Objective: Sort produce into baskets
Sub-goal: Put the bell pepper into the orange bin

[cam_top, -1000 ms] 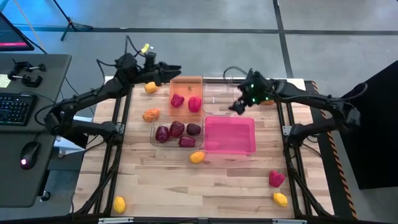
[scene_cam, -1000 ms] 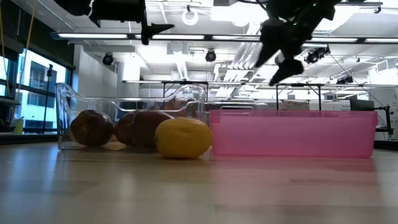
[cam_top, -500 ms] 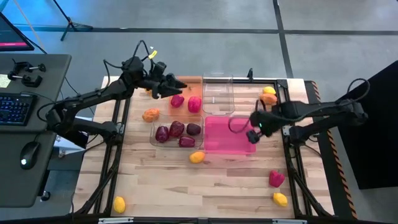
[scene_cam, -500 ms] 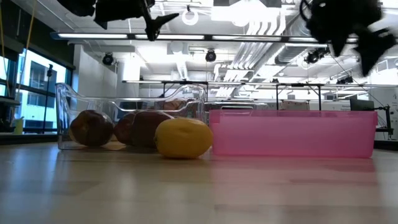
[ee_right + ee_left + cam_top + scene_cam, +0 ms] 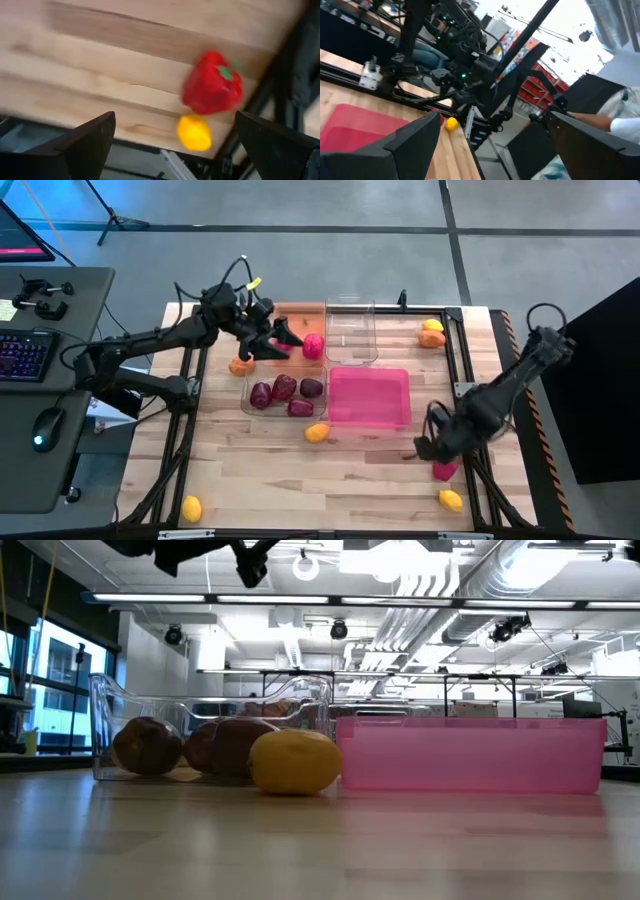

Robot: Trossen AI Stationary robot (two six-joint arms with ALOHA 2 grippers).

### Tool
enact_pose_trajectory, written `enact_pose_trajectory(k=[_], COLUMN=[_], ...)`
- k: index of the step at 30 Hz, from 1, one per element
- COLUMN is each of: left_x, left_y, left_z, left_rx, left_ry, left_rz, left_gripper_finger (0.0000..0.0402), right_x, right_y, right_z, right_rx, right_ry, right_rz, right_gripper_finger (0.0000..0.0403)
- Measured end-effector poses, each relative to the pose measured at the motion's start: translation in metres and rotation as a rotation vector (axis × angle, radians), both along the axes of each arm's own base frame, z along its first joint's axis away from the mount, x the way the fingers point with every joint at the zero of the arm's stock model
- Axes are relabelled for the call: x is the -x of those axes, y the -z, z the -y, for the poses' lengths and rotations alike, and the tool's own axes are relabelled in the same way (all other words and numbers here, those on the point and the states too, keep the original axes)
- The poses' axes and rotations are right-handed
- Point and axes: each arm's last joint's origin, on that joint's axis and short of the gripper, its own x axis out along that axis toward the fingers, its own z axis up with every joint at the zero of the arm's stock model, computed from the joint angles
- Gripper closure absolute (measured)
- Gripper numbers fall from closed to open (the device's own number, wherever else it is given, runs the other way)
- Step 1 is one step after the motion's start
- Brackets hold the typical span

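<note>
My right gripper (image 5: 421, 448) hangs open, pointing down, just left of a red pepper (image 5: 444, 470) that lies on the table at the near right; a yellow fruit (image 5: 194, 132) lies just in front of the pepper (image 5: 212, 84). My left gripper (image 5: 289, 340) is open and empty, held level above the orange basket (image 5: 305, 311), which holds a pink-red piece (image 5: 314, 346). The clear basket (image 5: 250, 385) holds several maroon pieces. The pink basket (image 5: 370, 397) stands empty beside it. A second clear basket (image 5: 350, 330) sits at the far middle.
Loose produce lies around: an orange piece (image 5: 241, 365) left of the baskets, a yellow-orange one (image 5: 317, 433) in front of them, a yellow one (image 5: 191, 507) at the near left, and two (image 5: 431, 332) at the far right. Bare wood lies along the near edge.
My right gripper has swung from above the far clear basket, past the pink basket, toward the table's near right, tipping to point down beside the red pepper. My left gripper has moved toward the near edge, over the orange basket. Both stay open.
</note>
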Motion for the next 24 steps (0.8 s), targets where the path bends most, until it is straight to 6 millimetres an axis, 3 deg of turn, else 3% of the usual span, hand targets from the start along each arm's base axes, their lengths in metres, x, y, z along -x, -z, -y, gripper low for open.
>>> enact_pose_trajectory(k=[7, 24], left_x=[-0.004, -0.005], left_y=[0.0, 0.0], left_z=[0.008, 0.007], left_rx=[0.002, 0.028], left_ry=[-0.012, -0.086], left_rz=[0.001, -0.006], left_gripper_finger=[0.0048, 0.0048], right_x=[0.011, -0.004], right_y=[0.029, 0.063], right_z=[-0.026, -0.043], right_rx=[0.04, 0.115], right_ry=[0.046, 0.06], right_rz=[-0.207, -0.282], right_gripper_finger=[0.0004, 0.0004])
